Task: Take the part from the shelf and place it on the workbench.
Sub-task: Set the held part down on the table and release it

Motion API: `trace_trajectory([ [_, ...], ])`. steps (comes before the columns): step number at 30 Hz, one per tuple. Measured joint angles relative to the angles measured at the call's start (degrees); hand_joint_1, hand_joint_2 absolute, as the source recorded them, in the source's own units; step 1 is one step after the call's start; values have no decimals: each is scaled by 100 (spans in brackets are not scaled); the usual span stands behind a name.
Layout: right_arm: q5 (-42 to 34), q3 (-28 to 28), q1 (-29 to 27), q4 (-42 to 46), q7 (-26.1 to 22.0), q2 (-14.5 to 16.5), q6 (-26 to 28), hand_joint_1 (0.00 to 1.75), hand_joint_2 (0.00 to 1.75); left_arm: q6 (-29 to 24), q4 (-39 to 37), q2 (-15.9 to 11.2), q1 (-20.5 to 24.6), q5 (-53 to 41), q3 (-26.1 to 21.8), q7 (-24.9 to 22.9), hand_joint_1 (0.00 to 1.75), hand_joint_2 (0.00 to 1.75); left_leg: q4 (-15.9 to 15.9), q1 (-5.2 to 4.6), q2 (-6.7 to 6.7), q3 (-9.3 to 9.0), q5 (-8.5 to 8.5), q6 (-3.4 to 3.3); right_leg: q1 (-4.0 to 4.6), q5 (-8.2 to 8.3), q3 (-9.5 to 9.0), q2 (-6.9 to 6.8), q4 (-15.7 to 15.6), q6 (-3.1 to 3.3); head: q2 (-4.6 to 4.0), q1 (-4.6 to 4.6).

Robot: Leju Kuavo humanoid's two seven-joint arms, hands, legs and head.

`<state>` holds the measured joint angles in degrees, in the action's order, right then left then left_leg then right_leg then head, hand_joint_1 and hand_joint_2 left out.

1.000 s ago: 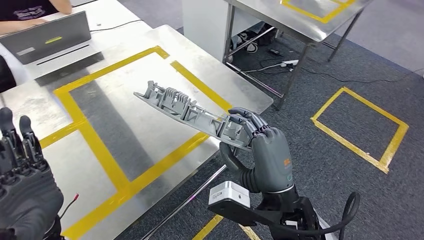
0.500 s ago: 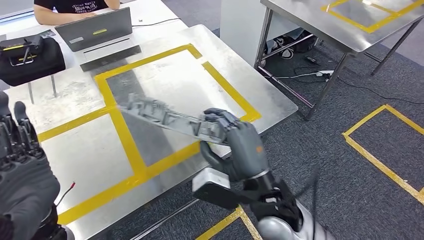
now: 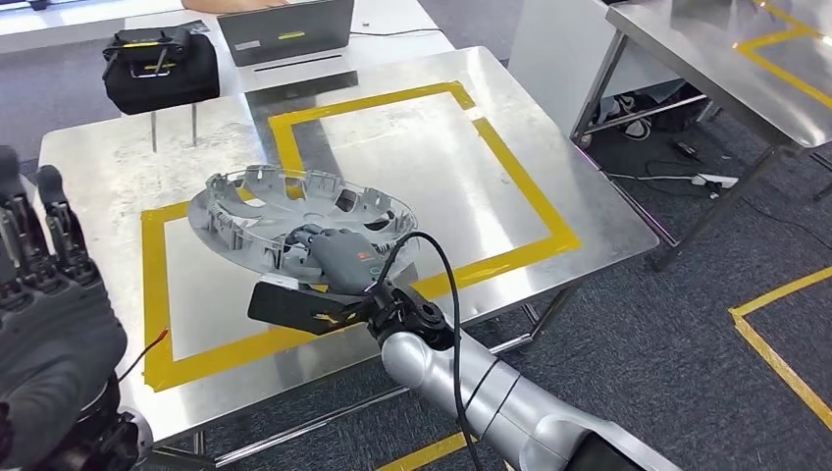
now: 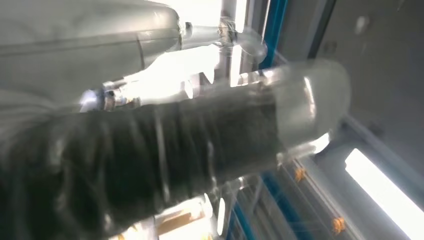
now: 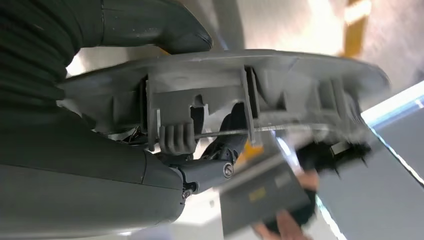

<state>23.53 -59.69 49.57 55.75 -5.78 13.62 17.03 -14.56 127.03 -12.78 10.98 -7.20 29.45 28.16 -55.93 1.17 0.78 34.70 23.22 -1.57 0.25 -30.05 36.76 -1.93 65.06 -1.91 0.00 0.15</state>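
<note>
The part is a round grey plastic wheel cover, ribbed inside, held low over the steel workbench above the left yellow-taped square. My right hand grips its near rim from above. In the right wrist view the thumb lies on one face of the cover and dark fingers on the other. My left hand is raised at the lower left with fingers upright and apart, holding nothing. The left wrist view is blurred, with the dark ribbed cover of the hand across it.
Yellow tape marks two squares on the workbench. A black bag and an open laptop sit at the far side. A second steel table stands at the right, cables on the carpet under it.
The whole view has swung, so the camera has turned toward the workbench. My right hand has carried the cover from beside the table edge to over the left taped square, now seen flat.
</note>
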Motion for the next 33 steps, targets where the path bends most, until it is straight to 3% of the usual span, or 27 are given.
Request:
trace_trajectory([
  [2, -163, -26, 65, -505, 60, 86, -168, 175, 175, 54, -75, 25, 61, 47, 37, 28, 0, 0, -1, 2, -86, 5, -7, -11, -13, -216, 337, 107, 697, -19, 0, 61],
  [3, -213, -42, 80, -711, 87, 122, -218, 175, 175, 69, -103, 33, 74, 60, 49, 45, 0, 0, -1, 0, -125, 5, -8, -12, -13, -186, 406, 117, 798, -11, 0, 89],
  [4, -240, -59, 104, -890, 102, 160, -249, 175, 175, 79, -126, 38, 86, 67, 59, 56, 0, 0, -2, -4, -155, 2, -9, -13, -9, -51, 372, 123, 670, 11, 0, 119],
  [7, -258, -103, 250, -1298, 127, 285, -288, 175, 175, 90, -179, 51, 125, 69, 83, 75, 0, 0, -1, -23, -201, -5, -11, 0, 26, 515, -107, 181, -448, 155, 0, 169],
  [8, -267, -114, 306, -1418, 167, 319, -317, 175, 175, 94, -195, 56, 134, 71, 90, 83, 0, 0, -3, -23, -204, 12, -17, 22, 42, 591, -241, 202, -718, 202, 0, 172],
  [9, -282, -127, 353, -1520, 215, 353, -354, 175, 175, 97, -209, 60, 141, 73, 94, 94, 0, 0, -14, -28, -204, 34, -16, 34, 49, 606, -316, 218, -868, 206, 0, 172],
  [12, -370, -189, 431, -1840, 418, 434, -510, 175, 175, 93, -252, 63, 155, 85, 106, 129, 0, 0, -21, -29, -194, 61, -26, 30, 39, 600, -353, 221, -956, 97, 0, 140],
  [13, -400, -214, 458, -1958, 507, 450, -562, 175, 175, 82, -263, 63, 158, 86, 111, 137, 0, 0, -8, -26, -191, 49, -35, 33, 38, 597, -357, 223, -953, 87, 0, 113],
  [18, -451, -336, 638, -2455, 1149, 466, -749, 175, 175, -25, -282, 62, 98, 24, 129, 147, 0, 0, 45, -27, -195, -17, -49, 68, 37, 583, -401, 219, -954, 115, 0, 37],
  [24, -551, -474, 748, -2834, 1841, 412, -675, 175, 175, -121, -280, 35, -11, -157, 147, 119, 0, 0, 49, -30, -198, -47, -53, 86, 35, 576, -433, 219, -954, 125, 0, 22],
  [33, -978, -501, 736, -3003, 1402, 283, -98, 175, 175, -142, -280, 30, -86, -167, 174, 92, 0, 0, 45, -43, -202, -64, -52, 81, 19, 578, -434, 216, -979, 120, 0, 32],
])
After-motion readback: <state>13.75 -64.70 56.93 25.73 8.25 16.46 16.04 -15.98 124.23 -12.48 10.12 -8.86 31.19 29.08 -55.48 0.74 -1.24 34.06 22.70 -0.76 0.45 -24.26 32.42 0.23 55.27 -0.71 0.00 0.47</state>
